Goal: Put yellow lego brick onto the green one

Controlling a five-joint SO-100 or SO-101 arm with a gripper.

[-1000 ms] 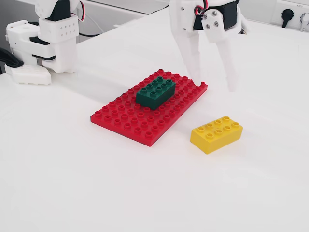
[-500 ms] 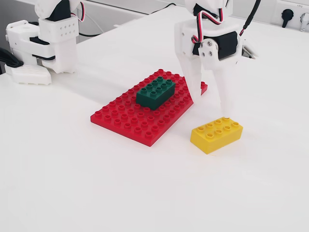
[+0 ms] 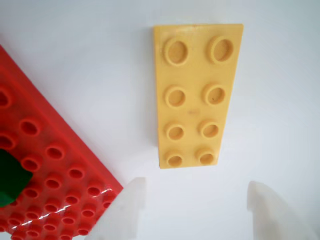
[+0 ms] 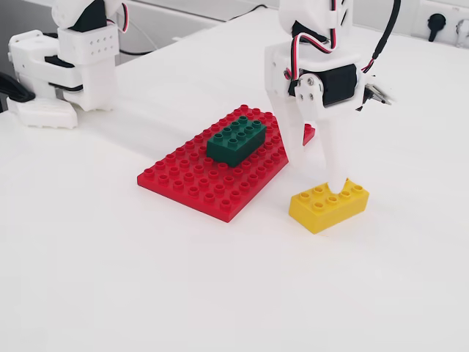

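Observation:
The yellow lego brick (image 3: pixel 192 95) lies flat on the white table, studs up, just right of the red baseplate in the fixed view (image 4: pixel 328 205). My gripper (image 3: pixel 195 182) is open and empty. Its two white fingers straddle the air just above the brick's near end, and in the fixed view the gripper (image 4: pixel 316 176) hangs right over the brick. The green brick (image 4: pixel 236 139) sits studs up on the red baseplate (image 4: pixel 198 183), to the left of my gripper. In the wrist view only a corner of the green brick (image 3: pixel 10 180) shows at the left edge.
The red baseplate (image 3: pixel 55 170) lies close to the yellow brick's left side. A second white robot body (image 4: pixel 73 59) stands at the back left of the table. Cables and a wall socket (image 4: pixel 436 22) are at the back right.

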